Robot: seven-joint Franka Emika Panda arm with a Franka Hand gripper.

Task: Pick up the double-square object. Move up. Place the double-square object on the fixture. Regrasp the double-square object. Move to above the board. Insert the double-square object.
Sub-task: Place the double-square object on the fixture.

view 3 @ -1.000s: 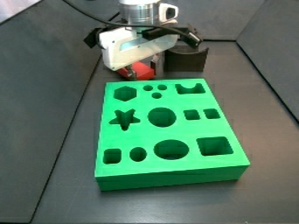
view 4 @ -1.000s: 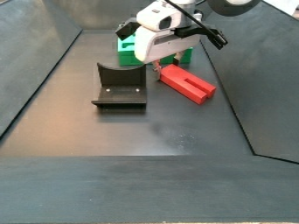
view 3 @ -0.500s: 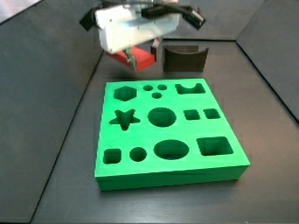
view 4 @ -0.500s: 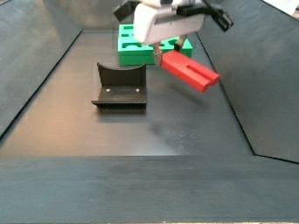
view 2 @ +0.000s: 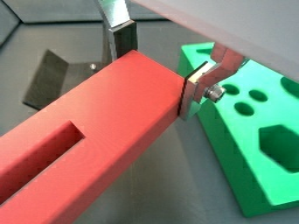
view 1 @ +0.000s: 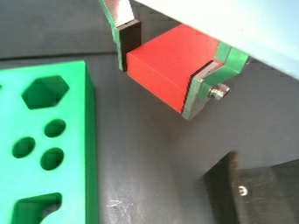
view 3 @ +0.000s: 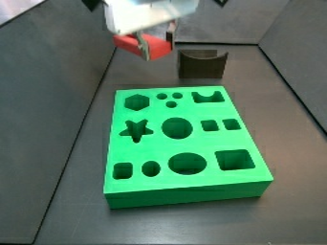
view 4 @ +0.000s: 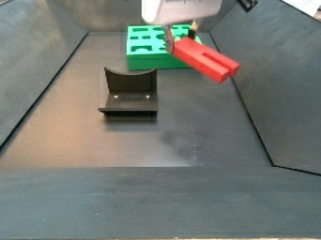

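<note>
My gripper [view 1: 163,74] is shut on the red-orange double-square object [view 1: 170,59] and holds it in the air, well above the floor. In a wrist view the block [view 2: 87,136] runs long from the fingers, its slotted prong end away from them. In both side views the block [view 4: 205,59] [view 3: 144,43] hangs tilted under the gripper [view 4: 186,36] [view 3: 138,36]. The dark fixture [view 4: 128,92] [view 3: 202,63] stands on the floor below, apart from the block. The green board [view 3: 185,144] [view 4: 153,45] lies flat, also in both wrist views [view 1: 41,144] [view 2: 251,131].
Dark sloping walls [view 4: 56,66] ring the floor [view 4: 163,141]. The fixture also shows as a dark shape in both wrist views [view 1: 257,184] [view 2: 52,77].
The gripper has risen with the double-square object, lifting it from the floor to high above it. The board and fixture have not moved.
</note>
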